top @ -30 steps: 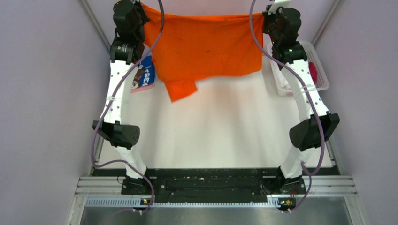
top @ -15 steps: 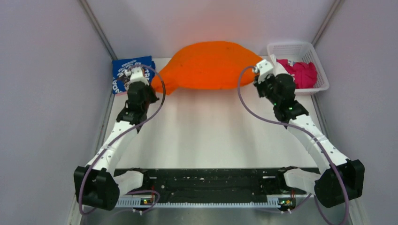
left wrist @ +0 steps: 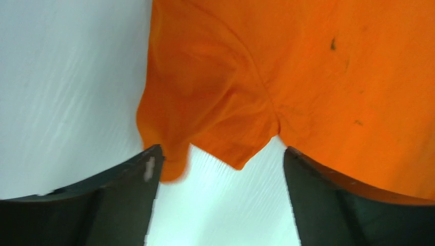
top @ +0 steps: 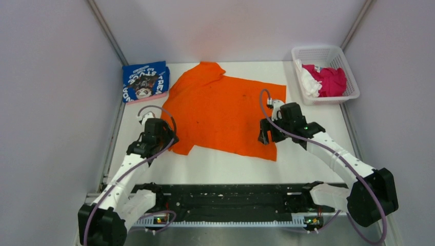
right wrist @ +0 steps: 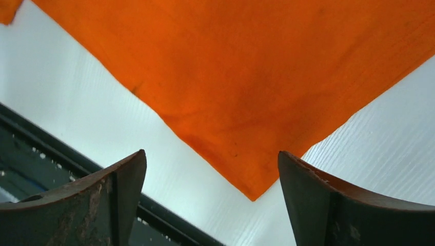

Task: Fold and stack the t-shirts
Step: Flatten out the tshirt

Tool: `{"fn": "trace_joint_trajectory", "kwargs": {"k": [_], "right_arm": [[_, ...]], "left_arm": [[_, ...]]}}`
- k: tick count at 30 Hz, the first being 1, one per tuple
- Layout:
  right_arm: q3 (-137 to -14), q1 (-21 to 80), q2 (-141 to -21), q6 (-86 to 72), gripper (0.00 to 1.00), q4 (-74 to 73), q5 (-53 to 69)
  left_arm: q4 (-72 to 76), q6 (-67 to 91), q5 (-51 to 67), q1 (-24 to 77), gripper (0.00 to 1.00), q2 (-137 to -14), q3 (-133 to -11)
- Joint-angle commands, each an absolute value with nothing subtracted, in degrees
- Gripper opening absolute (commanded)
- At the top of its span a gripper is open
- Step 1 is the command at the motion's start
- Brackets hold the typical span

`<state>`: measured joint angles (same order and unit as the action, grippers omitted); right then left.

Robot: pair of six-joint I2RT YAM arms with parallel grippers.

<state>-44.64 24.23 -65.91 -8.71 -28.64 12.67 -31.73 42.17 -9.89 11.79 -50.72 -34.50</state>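
Observation:
The orange t-shirt [top: 220,110] lies spread flat on the white table, collar end toward the left. My left gripper [top: 163,139] hangs open just over its near left sleeve [left wrist: 205,107], nothing between the fingers [left wrist: 128,197]. My right gripper [top: 267,137] is open too, above the shirt's near right corner [right wrist: 246,174], which shows between its dark fingers [right wrist: 328,200]. In both wrist views each gripper [left wrist: 220,156] [right wrist: 210,156] is apart from the cloth. A folded blue t-shirt [top: 146,82] with white lettering lies at the back left.
A white basket [top: 320,50] at the back right holds a magenta t-shirt [top: 333,81] and a white one [top: 308,83]. Grey walls close in left, right and back. The black base rail [top: 231,197] runs along the near edge.
Both grippers have opened and let go of the orange t-shirt. It has gone from hanging, then billowing, to lying flat. Both arms have drawn back toward the near edge and lowered.

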Motion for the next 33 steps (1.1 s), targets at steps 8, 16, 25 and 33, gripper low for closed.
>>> {"fn": "trace_joint_trajectory", "kwargs": {"k": [8,16,25,33], "right_arm": [[-48.54,24.26,-67.38,-22.16,0.99,-21.49,7.05],[-51.14,24.09,-87.26,-27.94,0.99,-9.13,3.38],[-53.01,19.46,-98.78,-28.46,0.99,-7.35,0.18],[-63.64,14.38,-105.47,-21.64,0.99,-9.77,-6.15]], "left_arm": [[-20.98,41.78,-0.64,12.04,0.99,-56.79,-42.51],[-19.41,39.12,1.81,11.69,0.99,-85.79,-55.89],[-19.03,35.37,0.6,11.25,0.99,-101.47,-62.0],[-18.9,33.67,6.8,11.25,0.99,-110.47,-72.97]]}}
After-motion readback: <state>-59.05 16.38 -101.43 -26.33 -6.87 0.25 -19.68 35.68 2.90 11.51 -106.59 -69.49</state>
